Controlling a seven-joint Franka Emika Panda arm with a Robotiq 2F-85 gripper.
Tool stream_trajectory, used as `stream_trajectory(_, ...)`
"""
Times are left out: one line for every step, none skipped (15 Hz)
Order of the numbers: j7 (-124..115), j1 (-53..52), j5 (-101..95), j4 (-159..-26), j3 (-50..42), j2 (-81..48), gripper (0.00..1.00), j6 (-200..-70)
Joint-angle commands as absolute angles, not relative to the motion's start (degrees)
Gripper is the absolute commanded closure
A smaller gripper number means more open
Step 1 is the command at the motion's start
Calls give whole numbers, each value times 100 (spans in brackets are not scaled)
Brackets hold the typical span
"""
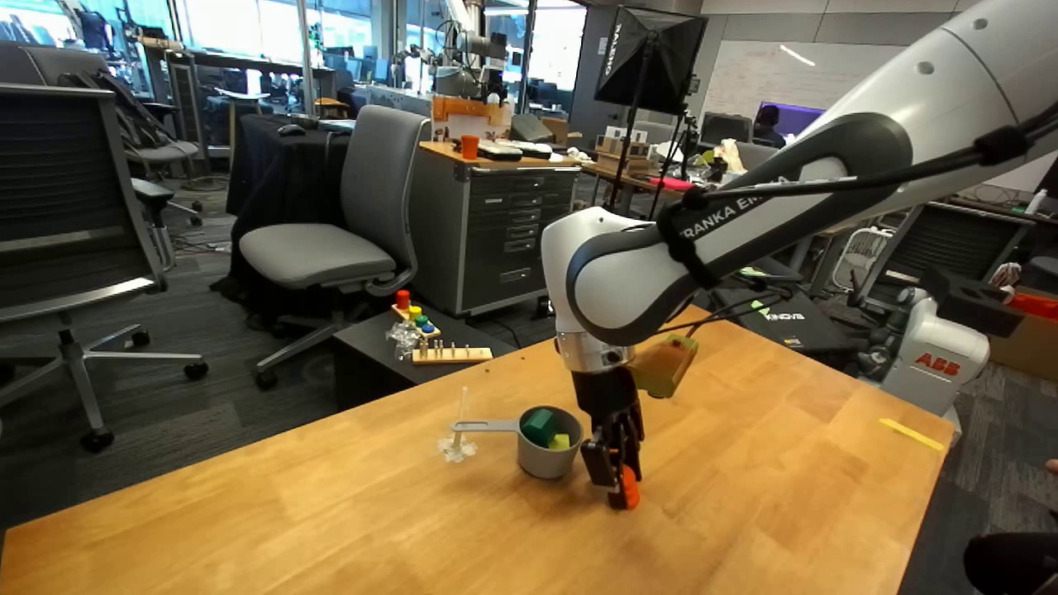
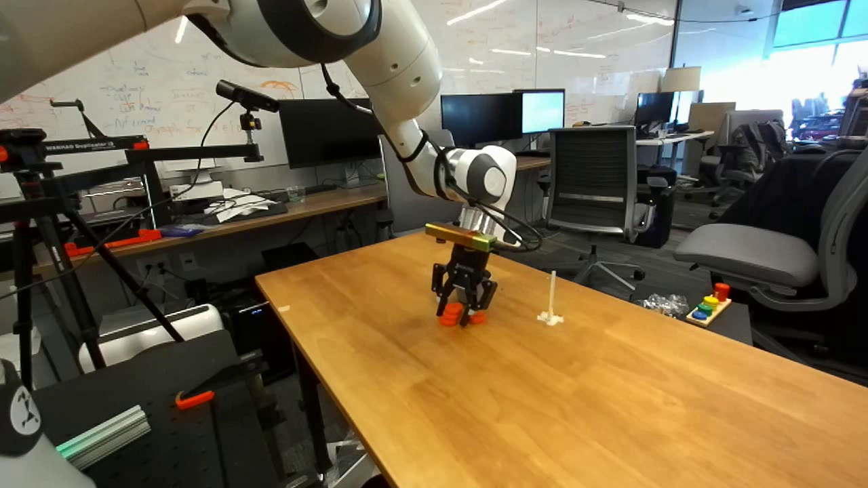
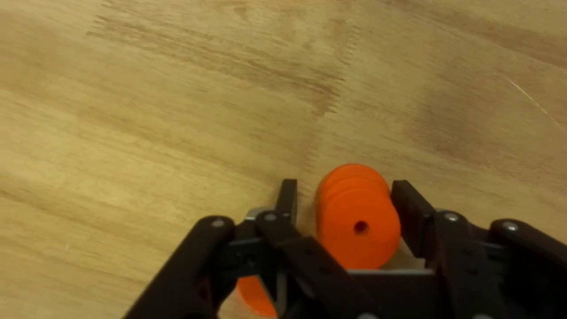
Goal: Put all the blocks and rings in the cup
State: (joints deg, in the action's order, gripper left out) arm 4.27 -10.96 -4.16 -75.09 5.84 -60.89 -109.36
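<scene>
The grey cup (image 1: 545,463) stands upright on the table, its handle pointing away from the arm, in an exterior view. A green block (image 1: 539,426) and a yellow block (image 1: 559,441) are in it. A short stack of orange rings (image 3: 361,239) stands on the table beside the cup; it shows in both exterior views (image 1: 631,489) (image 2: 449,314). My gripper (image 3: 345,190) is open and low around the stack, its right finger against or very near it, with a gap at the left finger. Another orange ring (image 2: 478,317) lies outside the fingers, partly hidden in the wrist view (image 3: 256,296).
A thin upright peg on a white base (image 1: 457,446) is fixed to the table near the cup's handle; it also shows in an exterior view (image 2: 552,298). A black side table (image 1: 372,351) with peg toys stands beyond the table edge.
</scene>
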Motion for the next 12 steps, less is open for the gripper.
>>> stream_trajectory(527, -1167, -510, -7274, 579, -6213, 73, -10903)
stream_trajectory(536, -1165, -514, -7261, 579, -6209, 81, -10894)
stream_trajectory(548, -1164, -509, -7243, 583, -6210, 82, -10889)
stream_trajectory(555, -1160, -504, -7246, 579, -6222, 82, -10898)
stream_trajectory(560, -1158, -505, -7240, 576, -6223, 82, -10891)
stream_trajectory(550, -1153, -501, -7258, 570, -6207, 82, -10892)
stream_trajectory(520, -1148, -492, -7274, 563, -6182, 82, -10903)
stream_trajectory(522, -1127, -473, -7299, 570, -6146, 82, -10905)
stream_trajectory(498, -1114, -461, -7321, 563, -6108, 82, -10919)
stream_trajectory(477, -1091, -439, -7358, 562, -6050, 82, -10926)
stream_trajectory(450, -1077, -434, -7392, 549, -6004, 82, -10958)
stream_trajectory(441, -1030, -395, -7442, 552, -5929, 82, -10972)
